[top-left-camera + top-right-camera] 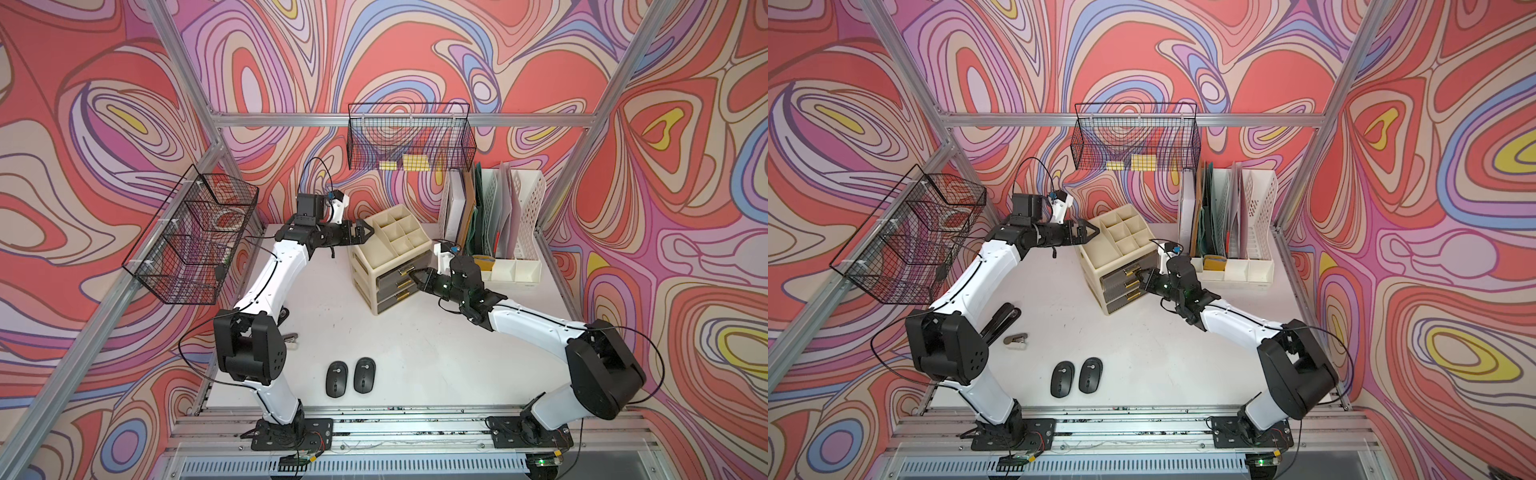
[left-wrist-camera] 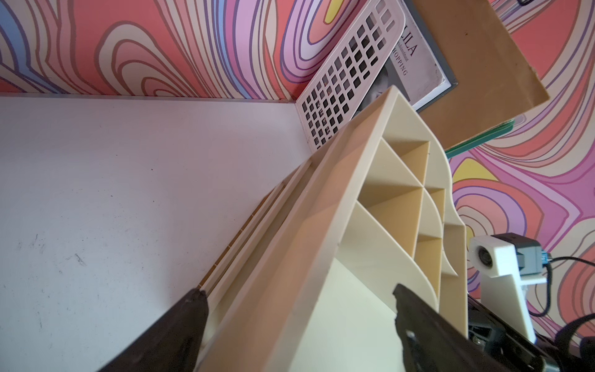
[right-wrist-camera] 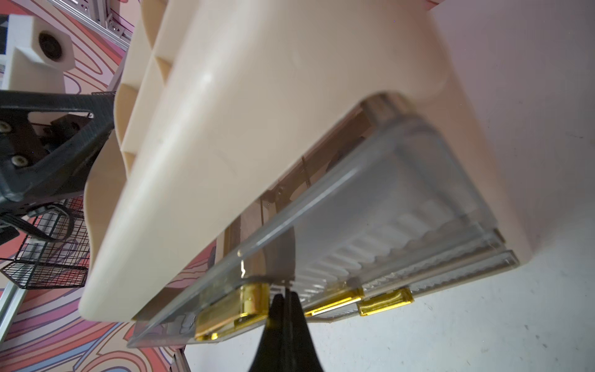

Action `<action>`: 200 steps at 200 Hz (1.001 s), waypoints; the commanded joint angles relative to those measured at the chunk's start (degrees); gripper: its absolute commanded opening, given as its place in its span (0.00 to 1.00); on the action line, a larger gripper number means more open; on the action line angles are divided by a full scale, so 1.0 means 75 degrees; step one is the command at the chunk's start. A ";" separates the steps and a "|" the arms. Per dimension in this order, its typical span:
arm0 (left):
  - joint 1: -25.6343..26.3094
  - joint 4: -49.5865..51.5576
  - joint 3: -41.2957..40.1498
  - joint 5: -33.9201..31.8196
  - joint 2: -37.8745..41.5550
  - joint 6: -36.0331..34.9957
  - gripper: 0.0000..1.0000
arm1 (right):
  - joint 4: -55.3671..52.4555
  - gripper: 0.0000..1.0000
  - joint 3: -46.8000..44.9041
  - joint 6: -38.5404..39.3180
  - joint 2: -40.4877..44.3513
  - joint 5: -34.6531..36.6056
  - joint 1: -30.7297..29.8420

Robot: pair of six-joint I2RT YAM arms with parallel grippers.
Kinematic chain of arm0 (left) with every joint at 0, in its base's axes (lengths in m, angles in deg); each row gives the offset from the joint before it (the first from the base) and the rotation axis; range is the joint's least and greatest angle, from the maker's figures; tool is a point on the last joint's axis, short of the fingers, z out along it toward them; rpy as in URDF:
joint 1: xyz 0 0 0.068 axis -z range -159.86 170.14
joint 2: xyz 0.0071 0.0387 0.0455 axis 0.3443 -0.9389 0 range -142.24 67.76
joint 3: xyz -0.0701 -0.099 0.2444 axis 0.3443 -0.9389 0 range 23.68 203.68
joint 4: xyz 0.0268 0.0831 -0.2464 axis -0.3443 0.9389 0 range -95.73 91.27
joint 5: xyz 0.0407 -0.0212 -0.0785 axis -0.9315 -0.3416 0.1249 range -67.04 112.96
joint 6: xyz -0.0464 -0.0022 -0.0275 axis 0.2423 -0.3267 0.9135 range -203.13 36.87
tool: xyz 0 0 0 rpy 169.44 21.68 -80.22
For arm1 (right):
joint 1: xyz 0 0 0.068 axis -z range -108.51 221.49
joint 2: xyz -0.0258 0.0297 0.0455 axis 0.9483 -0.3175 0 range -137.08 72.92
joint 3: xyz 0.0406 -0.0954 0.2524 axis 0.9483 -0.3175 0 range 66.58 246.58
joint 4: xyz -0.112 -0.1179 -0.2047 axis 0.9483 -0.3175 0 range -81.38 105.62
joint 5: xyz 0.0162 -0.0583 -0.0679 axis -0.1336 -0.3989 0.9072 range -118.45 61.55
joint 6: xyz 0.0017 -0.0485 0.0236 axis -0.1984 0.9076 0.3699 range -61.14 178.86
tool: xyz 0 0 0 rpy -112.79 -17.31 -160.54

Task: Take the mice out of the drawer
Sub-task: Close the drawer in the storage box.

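Two black oval mice lie side by side near the table's front edge in both top views. The beige drawer unit stands mid-table with three clear drawers and gold handles. My right gripper is shut, with its tips against the top drawer right beside that drawer's gold handle. My left gripper is open and straddles the unit's top rim at its far left corner. No mouse shows inside the drawers.
A white file rack with folders stands behind the unit to the right. Wire baskets hang on the back wall and the left wall. A long black stapler and a small metal piece lie beside the left arm.
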 commanded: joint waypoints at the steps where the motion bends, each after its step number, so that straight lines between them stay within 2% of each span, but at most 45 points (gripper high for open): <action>1: -0.0028 0.0176 0.0233 0.0087 -0.0071 -0.0087 0.97 | 0.0551 0.00 0.0241 -0.0184 -0.0215 -0.0017 -0.0027; 77: -0.0028 0.0319 0.0260 -0.0142 0.0010 -0.0180 0.99 | 0.0917 0.00 0.0045 -0.0427 -0.0285 0.0300 -0.0027; 102: -0.0028 0.0342 0.0276 -0.0143 0.0034 -0.0212 0.99 | 0.1062 0.15 -0.0455 -0.0427 0.0114 0.0427 -0.0024; 155: -0.0028 0.0335 0.0283 0.0042 0.0057 -0.0298 0.99 | 0.1812 0.37 -0.1780 -0.0930 0.0887 0.0619 -0.0027; 200: -0.0028 0.0339 0.0282 0.0064 -0.0013 -0.0286 1.00 | 0.3561 0.43 -0.2658 -0.2379 0.0596 0.0870 -0.0027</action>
